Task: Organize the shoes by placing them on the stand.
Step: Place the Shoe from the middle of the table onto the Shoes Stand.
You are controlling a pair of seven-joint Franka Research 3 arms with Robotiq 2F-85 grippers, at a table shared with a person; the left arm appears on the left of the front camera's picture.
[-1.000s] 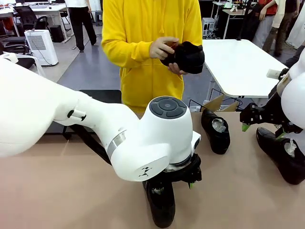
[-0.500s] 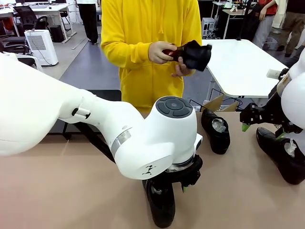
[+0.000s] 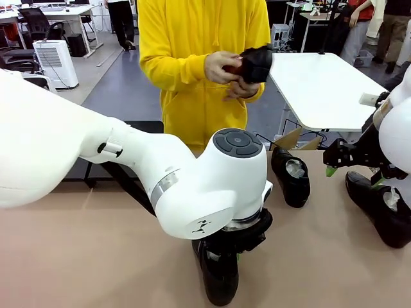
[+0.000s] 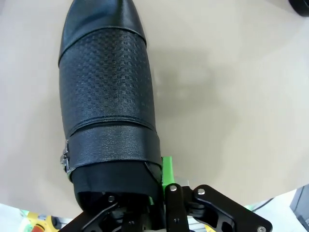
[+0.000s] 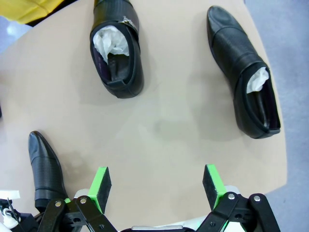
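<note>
Left wrist view – left pincer [image 4: 157, 181] grips shoe [image 4: 106, 82]; right pincer [image 5: 157, 186] agape.

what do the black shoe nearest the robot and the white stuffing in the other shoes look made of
Black textured dress shoe: likely leather, maybe synthetic; embossed woven grain on the middle panel, smooth soft-sheen toe. White crumpled stuffing: looks like paper, matte with sharp creases.

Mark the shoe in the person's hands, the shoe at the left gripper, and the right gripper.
held shoe [image 3: 259, 63]: front view, its dark side.
near shoe [image 4: 106, 92]: left wrist view, textured upper.
right gripper [image 5: 157, 180]: right wrist view, midway between green fingertips.
</note>
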